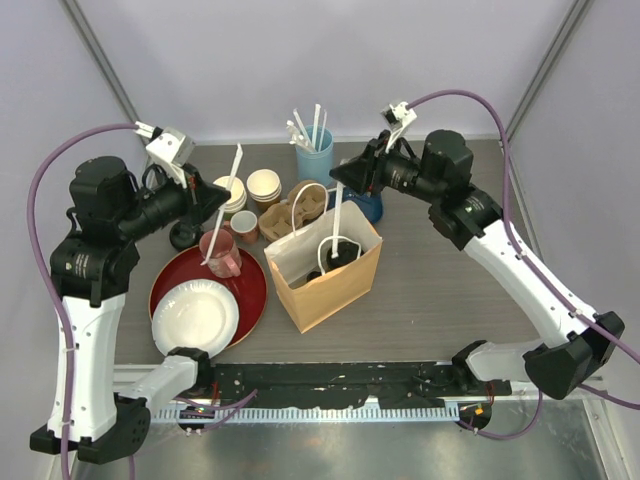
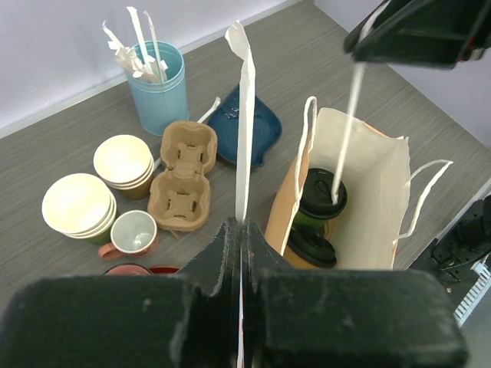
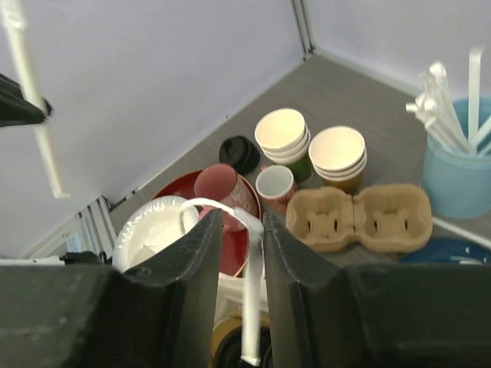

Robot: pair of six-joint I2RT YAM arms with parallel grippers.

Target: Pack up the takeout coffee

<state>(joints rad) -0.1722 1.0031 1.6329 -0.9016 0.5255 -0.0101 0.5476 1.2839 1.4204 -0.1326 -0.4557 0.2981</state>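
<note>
Left wrist view: left pincer (image 2: 242, 226) pressed together on a paper-wrapped straw (image 2: 245, 130), which stands upright out of the fingertips.

Right wrist view: right pincer (image 3: 242, 224) has its jaws narrowly apart with a white straw (image 3: 252, 307) between them. A gap shows on one side of it, so it is not clamped. That straw runs down into the black lid of the green-sided coffee cup (image 2: 322, 195), which stands inside the kraft paper bag (image 2: 376, 192). The brown-sided coffee cup (image 2: 311, 247), also black-lidded, stands in the same bag, touching the green one.

The bag is upright and open-topped on the surface (image 1: 450, 290), between the two arms. One of its white cord handles loops just in front of the right pincer.

Just beyond the bag:
- a pulp cup carrier (image 2: 184, 180), lying flat
- a dark blue dish (image 2: 265, 126) beside it
- a light blue tumbler (image 2: 161, 88) holding wrapped straws, near the back wall

Left of the carrier:
- two stacks of lidless paper cups (image 2: 123, 161)
- a small pink-sided cup (image 2: 134, 234)
- a loose black lid (image 3: 239, 153)

Nearer the left arm is a red plate (image 1: 250, 290) carrying a white paper plate (image 1: 195, 318) and a pink mug (image 1: 220, 250).
</note>
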